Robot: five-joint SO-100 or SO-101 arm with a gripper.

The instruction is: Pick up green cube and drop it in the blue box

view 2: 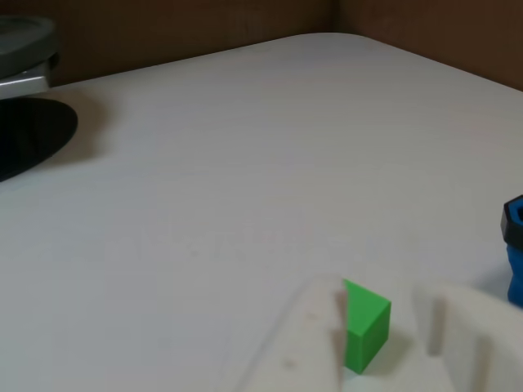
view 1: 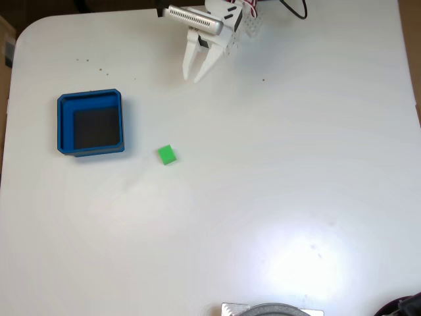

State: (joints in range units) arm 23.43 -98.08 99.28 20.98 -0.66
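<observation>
The green cube (view 1: 167, 155) lies on the white table, a short way right of the blue box (view 1: 91, 122), which has a dark inner floor with nothing in it. My white gripper (view 1: 192, 79) hangs near the table's far edge, well above the cube in the fixed view, open and holding nothing. In the other view the green cube (view 2: 365, 327) sits low in the frame, seen between my two white fingers (view 2: 302, 347), ahead of the gripper (view 2: 384, 292). A sliver of the blue box (view 2: 514, 257) shows at the right edge.
A grey round object (view 1: 270, 309) pokes in at the near table edge, with a black item (view 1: 404, 306) at the bottom right corner. In the other view a dark disc (view 2: 29, 135) and grey part (view 2: 24, 41) sit far left.
</observation>
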